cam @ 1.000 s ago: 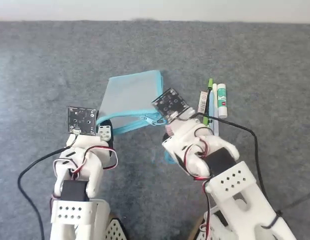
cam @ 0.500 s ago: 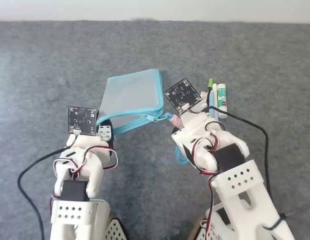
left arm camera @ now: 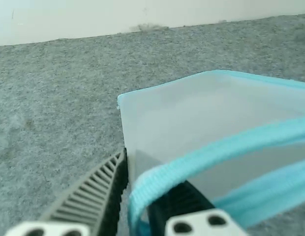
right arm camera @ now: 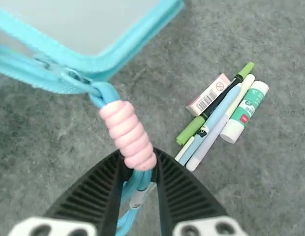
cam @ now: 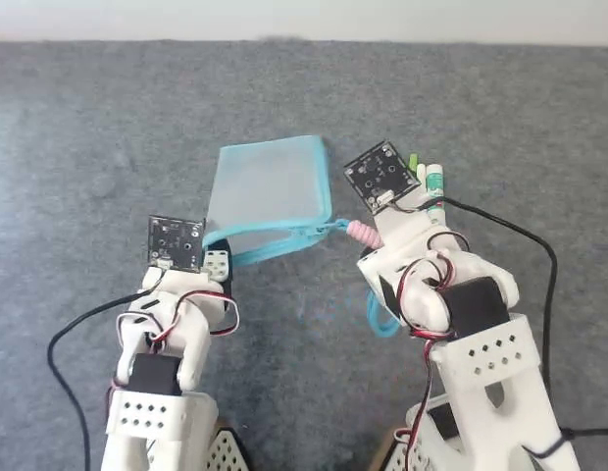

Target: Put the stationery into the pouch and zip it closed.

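Carpet (cam: 108, 118) first, grey, under everything. What's the biggest thing above it?

Pouch (cam: 270, 191), pale with blue trim, held up between the two arms. The wrist views show it too (left arm camera: 201, 128) (right arm camera: 83, 24).

Who has hold of it?

Left claw (cam: 218, 257) is clamped on its near corner, with the blue zip tape pinched between the fingers (left arm camera: 142, 182). There the two tapes stand apart.

And the right claw (cam: 368, 235)?

Closed (right arm camera: 140, 160) on the zip's pull, a pink coil (right arm camera: 127, 132) on a blue strap (cam: 382, 319) that hangs in a loop below the fingers. The pull runs taut to the pouch's other near corner.

Stationery?

Outside the pouch, on the carpet just beside the right claw, bunched side by side: glue stick (right arm camera: 245, 112), blue pen (right arm camera: 214, 128), green pen (right arm camera: 214, 110), eraser (right arm camera: 209, 94).
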Robot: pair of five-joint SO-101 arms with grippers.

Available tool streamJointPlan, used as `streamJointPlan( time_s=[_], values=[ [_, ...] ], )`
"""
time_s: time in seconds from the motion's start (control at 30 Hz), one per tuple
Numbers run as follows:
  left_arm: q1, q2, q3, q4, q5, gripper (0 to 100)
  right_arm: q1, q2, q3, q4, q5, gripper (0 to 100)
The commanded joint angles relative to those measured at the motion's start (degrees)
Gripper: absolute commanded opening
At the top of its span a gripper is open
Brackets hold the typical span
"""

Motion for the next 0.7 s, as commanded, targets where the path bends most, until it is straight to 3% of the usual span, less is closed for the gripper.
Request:
streamJointPlan(
  time_s=[0.0,0.2,0.67],
  values=[
    [0.8,0.4,-0.7,-1.3,-0.7,1,0.5,0.0,-3.4,1.4,2.0,0.6],
    [-1.1,0.4,-0.8,-1.3,-0.7,1,6.3,0.0,-3.5,1.0,2.9,0.6],
    [-1.4,0.4,-0.8,-1.3,-0.7,1,8.0,0.0,-3.7,1.2,2.9,0.7]
  ],
)
